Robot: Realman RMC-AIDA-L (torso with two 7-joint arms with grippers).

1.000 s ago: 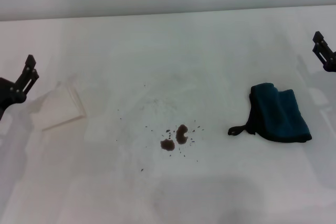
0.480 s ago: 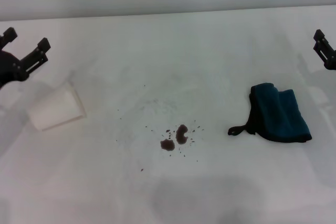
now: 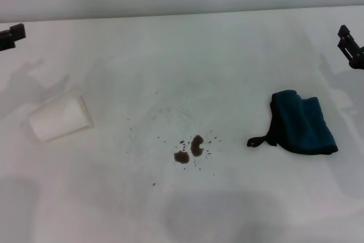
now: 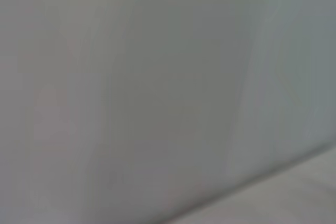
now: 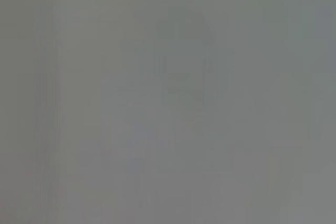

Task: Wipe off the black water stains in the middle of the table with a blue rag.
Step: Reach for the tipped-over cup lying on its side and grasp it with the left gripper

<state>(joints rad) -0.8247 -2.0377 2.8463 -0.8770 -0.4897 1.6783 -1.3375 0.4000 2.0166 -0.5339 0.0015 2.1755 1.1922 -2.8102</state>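
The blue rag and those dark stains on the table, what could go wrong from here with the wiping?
1. The blue rag lies crumpled with its loop tag toward the stains; a grip on one edge may drag a bunched wad that misses spots.
2. Fine specks ring the stains; one narrow pass may leave them or smear the liquid across the table.
3. A paper cup lies on its side and could roll if bumped.

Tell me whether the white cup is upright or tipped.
Tipped: the white cup lies on its side on the table, its rim facing toward the stains' side.
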